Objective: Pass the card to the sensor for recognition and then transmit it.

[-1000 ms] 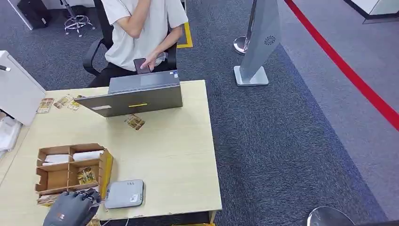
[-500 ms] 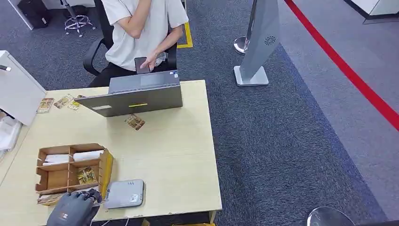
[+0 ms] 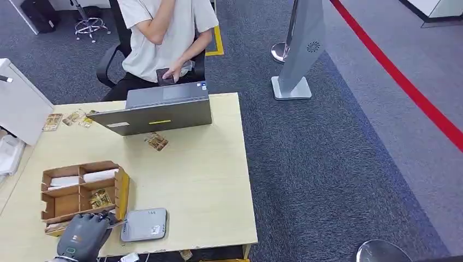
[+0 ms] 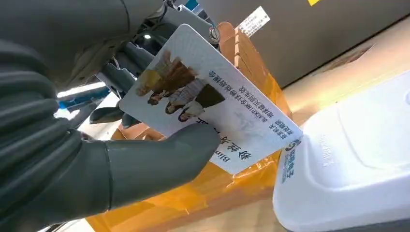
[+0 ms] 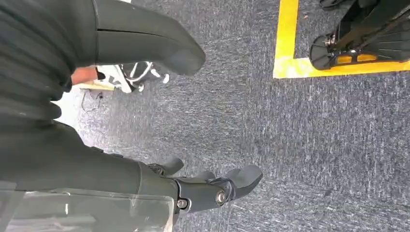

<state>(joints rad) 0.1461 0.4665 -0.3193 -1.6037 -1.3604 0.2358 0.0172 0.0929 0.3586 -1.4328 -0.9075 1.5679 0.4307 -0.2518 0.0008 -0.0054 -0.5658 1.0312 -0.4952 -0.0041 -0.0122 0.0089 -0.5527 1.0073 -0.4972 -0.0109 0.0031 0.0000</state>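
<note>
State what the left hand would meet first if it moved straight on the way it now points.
Probably the sensor: the left hand, holding the card, points at it from beside the tray. Depth is unclear.

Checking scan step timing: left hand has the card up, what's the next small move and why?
Probably carry the white printed card sideways over the flat grey-white sensor box and lower it flat. The left hand pinches the card by thumb and fingers beside the brown cardboard organiser, with the card's edge just short of the sensor's top, not yet over it.
</note>
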